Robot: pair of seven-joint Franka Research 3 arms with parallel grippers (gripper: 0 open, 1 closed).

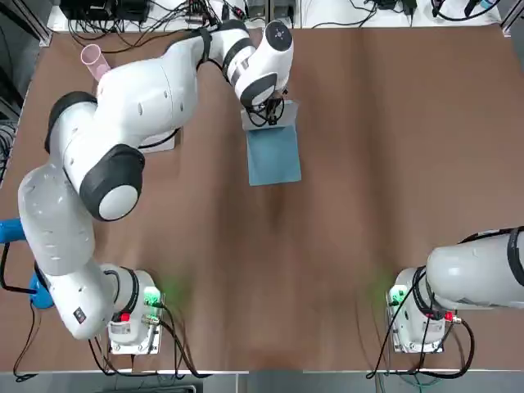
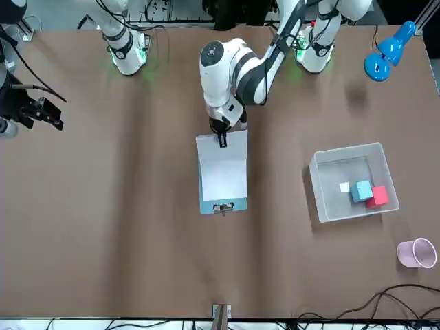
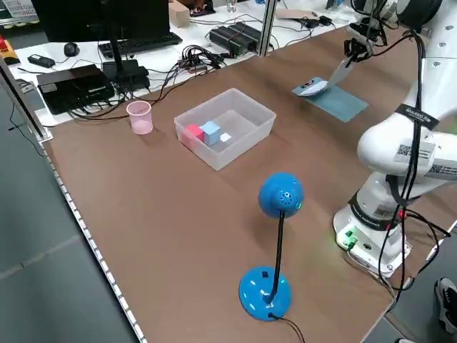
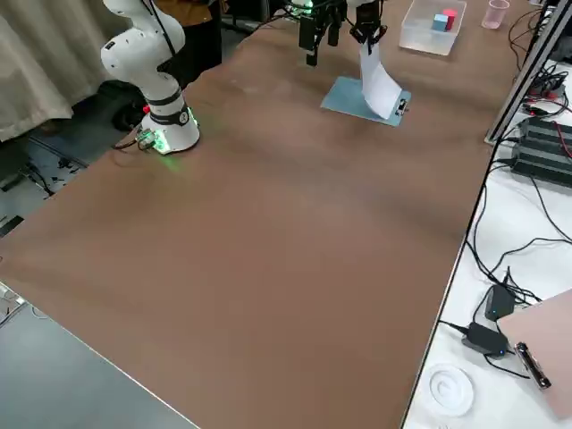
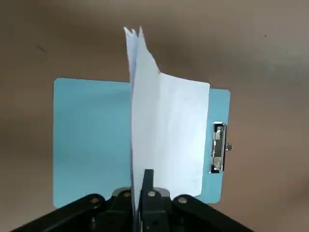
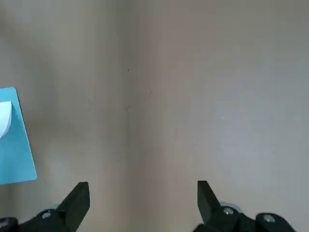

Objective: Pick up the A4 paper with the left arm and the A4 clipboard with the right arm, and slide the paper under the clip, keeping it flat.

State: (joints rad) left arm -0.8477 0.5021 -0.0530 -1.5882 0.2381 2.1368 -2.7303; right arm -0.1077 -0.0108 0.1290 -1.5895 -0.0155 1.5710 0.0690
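Right gripper point(image 6: 140, 203) parked near own base, well apart from task things, jaws wide open, nothing held. Left gripper point(image 2: 221, 132) reached out over middle of tabletop point(image 1: 385, 164), jaws closed on near edge of A4 paper point(image 2: 223, 167). Paper lifted at gripped edge, bent, sloped down onto A4 clipboard point(image 2: 223, 203); far edge seen close beside clip point(image 2: 223, 207), whether tucked under cannot be told. Clipboard laid flat on tabletop. Beyond, clear bin point(image 2: 352, 182) with small blocks, pink cup point(image 2: 416, 253).
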